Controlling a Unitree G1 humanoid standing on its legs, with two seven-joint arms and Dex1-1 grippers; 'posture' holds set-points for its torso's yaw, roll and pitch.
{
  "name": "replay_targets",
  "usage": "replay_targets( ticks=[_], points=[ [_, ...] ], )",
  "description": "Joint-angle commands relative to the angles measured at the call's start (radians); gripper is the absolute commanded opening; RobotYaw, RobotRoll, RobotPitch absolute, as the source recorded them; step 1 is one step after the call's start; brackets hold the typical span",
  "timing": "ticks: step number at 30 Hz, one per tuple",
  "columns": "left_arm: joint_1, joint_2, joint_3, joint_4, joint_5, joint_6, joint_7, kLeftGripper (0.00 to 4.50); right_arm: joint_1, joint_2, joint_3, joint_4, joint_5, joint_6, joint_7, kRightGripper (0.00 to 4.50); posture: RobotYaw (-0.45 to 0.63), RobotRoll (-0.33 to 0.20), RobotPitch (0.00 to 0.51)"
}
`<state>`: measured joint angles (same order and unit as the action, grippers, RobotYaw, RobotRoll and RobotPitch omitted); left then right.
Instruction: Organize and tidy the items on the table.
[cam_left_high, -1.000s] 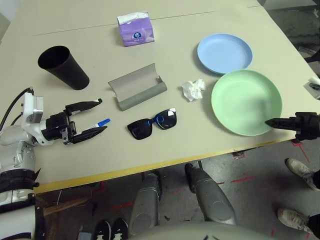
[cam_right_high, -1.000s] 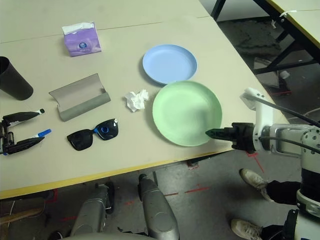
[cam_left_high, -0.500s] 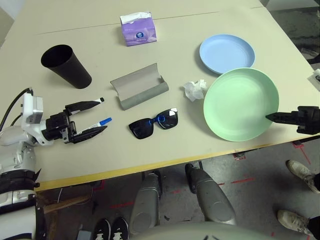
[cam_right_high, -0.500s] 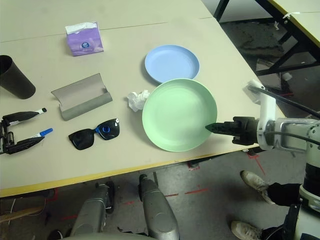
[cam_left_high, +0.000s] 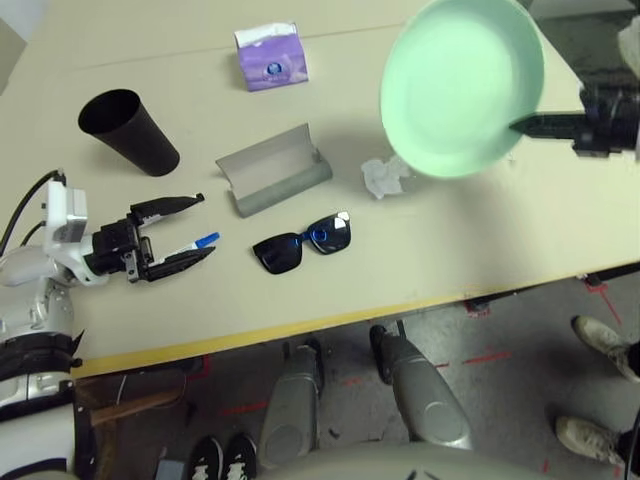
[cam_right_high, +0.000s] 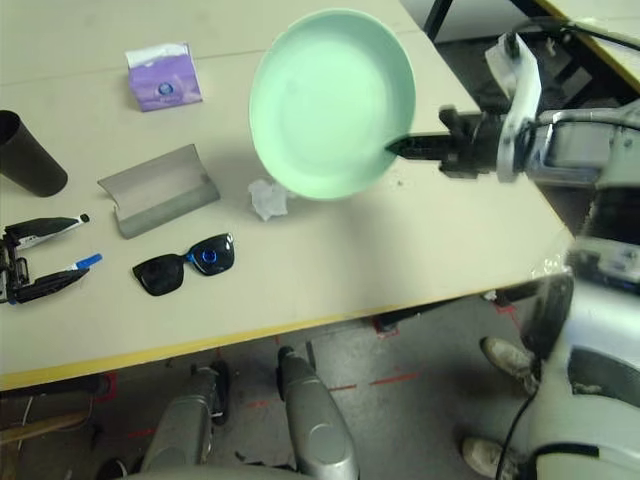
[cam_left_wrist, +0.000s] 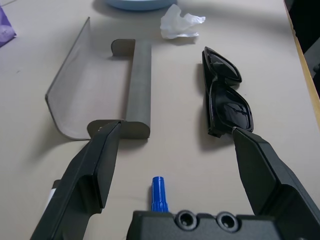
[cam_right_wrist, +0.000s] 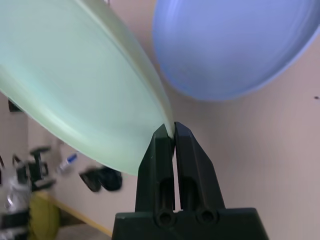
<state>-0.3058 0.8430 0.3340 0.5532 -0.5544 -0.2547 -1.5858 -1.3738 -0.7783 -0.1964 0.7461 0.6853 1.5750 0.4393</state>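
Observation:
My right gripper is shut on the rim of the green plate, held tilted in the air above the back right of the table. The blue plate lies under it. At the front left my left gripper stands open on the table, with the blue-capped marker lying between its fingers. Just past its fingertips are the grey glasses case and the black sunglasses. The crumpled tissue sits at the green plate's near edge.
A black cup stands upright at the back left, and a purple tissue box stands at the back middle. A person's shoes are on the floor to the right of the table's yellow front edge.
The right gripper has lifted the green plate off the table and carried it away from the front edge, up over the blue plate. The left arm has not moved.

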Motion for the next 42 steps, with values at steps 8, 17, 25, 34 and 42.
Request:
replay_targets(
  ticks=[8,17,25,34,42],
  points=[
    [0.034,-0.013,0.001,-0.007,0.013,-0.017,-0.003,4.5,-0.162,0.07,0.019,0.39,-0.27,-0.287,-0.057,0.01,-0.16,0.0,0.313],
    [0.053,-0.016,0.01,-0.022,0.006,-0.035,-0.003,4.5,-0.197,0.11,-0.111,0.542,-0.307,-0.535,-0.177,0.01,-0.15,0.0,0.314],
    [0.08,-0.024,0.012,-0.051,0.0,-0.039,0.01,4.5,-0.19,0.142,-0.147,0.569,-0.337,-0.608,-0.202,0.01,-0.14,0.0,0.319],
    [0.117,-0.012,0.031,-0.086,-0.011,-0.029,0.023,4.5,-0.194,0.127,-0.15,0.573,-0.36,-0.548,-0.17,0.01,-0.13,0.0,0.323],
    [0.105,-0.005,0.051,-0.069,-0.019,-0.023,0.027,4.5,-0.199,0.104,-0.127,0.569,-0.401,-0.492,-0.118,0.01,-0.15,0.0,0.334]
  ],
)
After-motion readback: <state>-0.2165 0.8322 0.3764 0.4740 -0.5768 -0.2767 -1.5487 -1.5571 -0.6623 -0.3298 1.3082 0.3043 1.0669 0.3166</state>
